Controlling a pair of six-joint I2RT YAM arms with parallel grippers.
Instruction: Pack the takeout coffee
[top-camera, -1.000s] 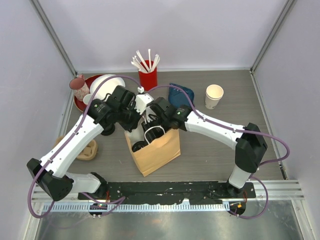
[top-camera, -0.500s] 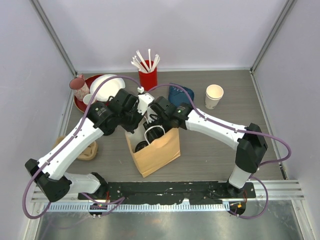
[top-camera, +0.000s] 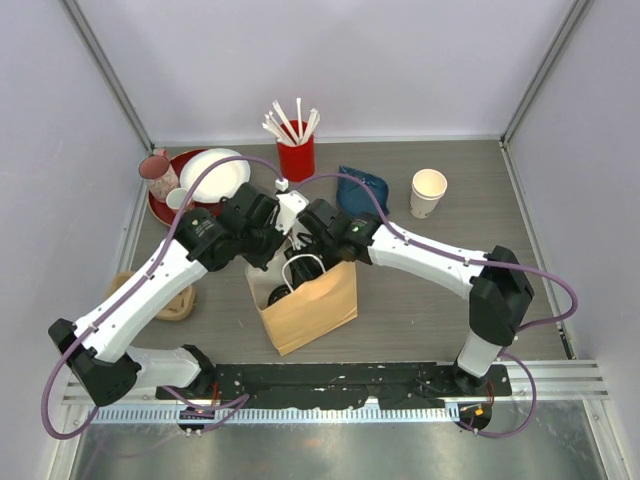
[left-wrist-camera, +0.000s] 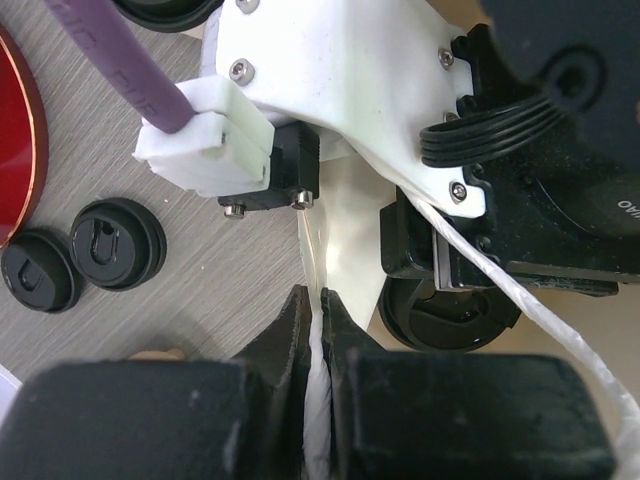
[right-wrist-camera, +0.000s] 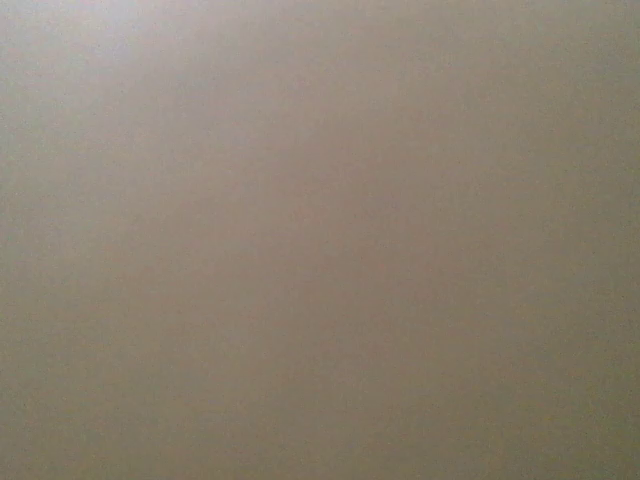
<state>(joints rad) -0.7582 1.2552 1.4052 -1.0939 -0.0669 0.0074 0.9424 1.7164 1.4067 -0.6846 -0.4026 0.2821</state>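
A brown paper bag (top-camera: 312, 308) stands open at the table's middle. My left gripper (top-camera: 272, 252) (left-wrist-camera: 318, 297) is shut on the bag's white twisted handle (left-wrist-camera: 310, 245) at the left side of the mouth. My right gripper (top-camera: 302, 262) reaches down into the bag's mouth, its fingers hidden; the right wrist view is a blank brown blur. A black round lid of a takeout coffee (left-wrist-camera: 450, 318) (top-camera: 277, 296) shows inside the bag just below the right gripper, its cup body hidden. Whether the right gripper holds it I cannot tell.
Two black round lids (left-wrist-camera: 118, 243) (left-wrist-camera: 38, 272) sit on the table left of the bag. At the back stand a red straw holder (top-camera: 296, 156), a red plate (top-camera: 160, 205) and a pink mug (top-camera: 157, 170). There are also a blue cloth (top-camera: 362, 187), a lidless cup (top-camera: 428, 192) and a cardboard carrier (top-camera: 170, 302).
The right gripper has moved slightly down. The left gripper stays shut on the handle.
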